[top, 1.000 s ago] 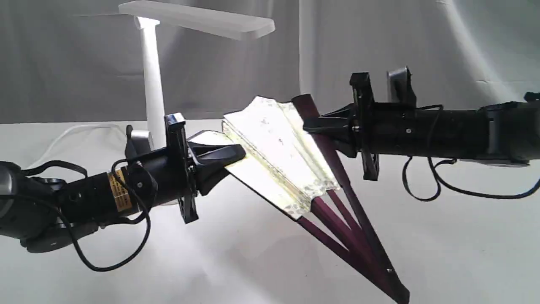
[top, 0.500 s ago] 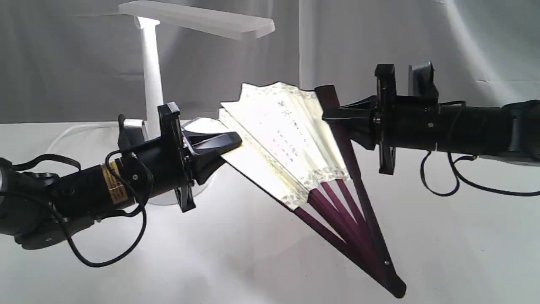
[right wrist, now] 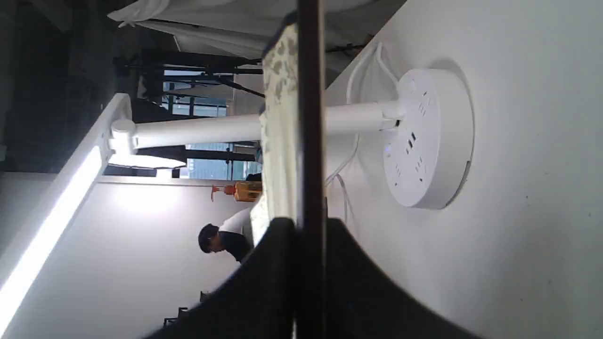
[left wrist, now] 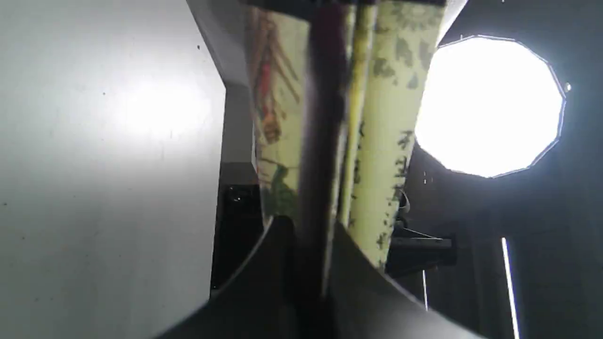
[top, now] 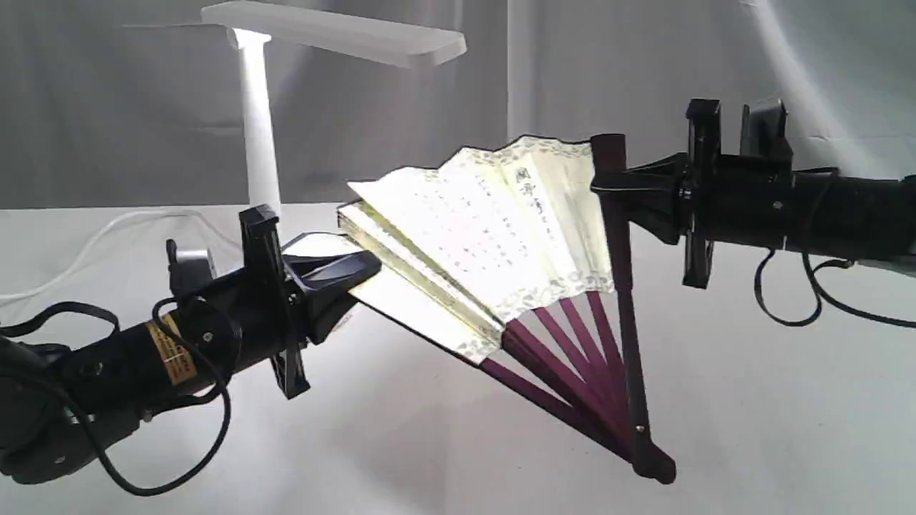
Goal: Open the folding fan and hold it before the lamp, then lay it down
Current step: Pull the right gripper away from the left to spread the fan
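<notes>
The folding fan [top: 494, 243] hangs half spread above the table, cream leaf with black calligraphy facing the exterior view, maroon ribs meeting at the pivot [top: 647, 461] low right. My left gripper [top: 361, 268] is shut on the fan's left guard [left wrist: 320, 141]. My right gripper [top: 608, 187] is shut on the right guard [right wrist: 310, 117], which stands nearly upright. The lamp [top: 261, 129] stands lit behind the left arm, its flat head [top: 336, 32] above. In the right wrist view the lamp [right wrist: 245, 127] shows its round base [right wrist: 431, 139] with sockets.
A white cord [top: 93, 239] runs from the lamp across the white table [top: 429, 443] toward the left. Grey cloth [top: 715, 64] hangs behind. Black cables [top: 794, 307] dangle under the right arm. A person [right wrist: 221, 238] is visible far off in the right wrist view.
The fan has spread wider: my right gripper carried its guard right and up to near vertical, while my left gripper drew its guard left and down. The pivot lifted slightly.
</notes>
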Motion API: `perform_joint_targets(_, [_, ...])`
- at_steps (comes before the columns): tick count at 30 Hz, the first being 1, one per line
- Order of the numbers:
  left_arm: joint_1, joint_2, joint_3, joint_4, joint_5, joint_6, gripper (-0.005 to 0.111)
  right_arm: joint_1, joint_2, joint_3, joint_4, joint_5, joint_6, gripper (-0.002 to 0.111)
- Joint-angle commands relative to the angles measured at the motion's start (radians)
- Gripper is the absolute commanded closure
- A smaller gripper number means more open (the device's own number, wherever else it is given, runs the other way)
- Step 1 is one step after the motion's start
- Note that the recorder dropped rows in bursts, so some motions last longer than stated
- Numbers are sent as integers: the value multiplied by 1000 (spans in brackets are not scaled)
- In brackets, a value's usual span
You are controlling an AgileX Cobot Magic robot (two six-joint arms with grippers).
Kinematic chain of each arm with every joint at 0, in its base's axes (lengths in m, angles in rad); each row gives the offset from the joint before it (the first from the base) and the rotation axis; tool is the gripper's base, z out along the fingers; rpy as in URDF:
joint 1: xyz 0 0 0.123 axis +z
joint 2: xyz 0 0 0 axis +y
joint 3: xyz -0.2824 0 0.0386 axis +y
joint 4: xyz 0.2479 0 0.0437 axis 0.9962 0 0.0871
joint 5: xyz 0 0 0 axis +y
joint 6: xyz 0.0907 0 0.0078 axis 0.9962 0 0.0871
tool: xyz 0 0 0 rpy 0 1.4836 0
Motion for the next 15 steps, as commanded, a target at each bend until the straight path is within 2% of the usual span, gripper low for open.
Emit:
perform_joint_targets(1, [4, -31, 16, -48, -1, 21, 107, -31, -4, -4, -4, 25, -13, 108])
perform_joint_targets(9, [4, -99, 16, -57, -1, 45, 107, -89, -4, -4, -4, 25, -13, 108])
perform_joint_targets(15, [4, -142, 87, -146, -1, 65, 107, -137, -4, -4, -4, 25, -13, 108])
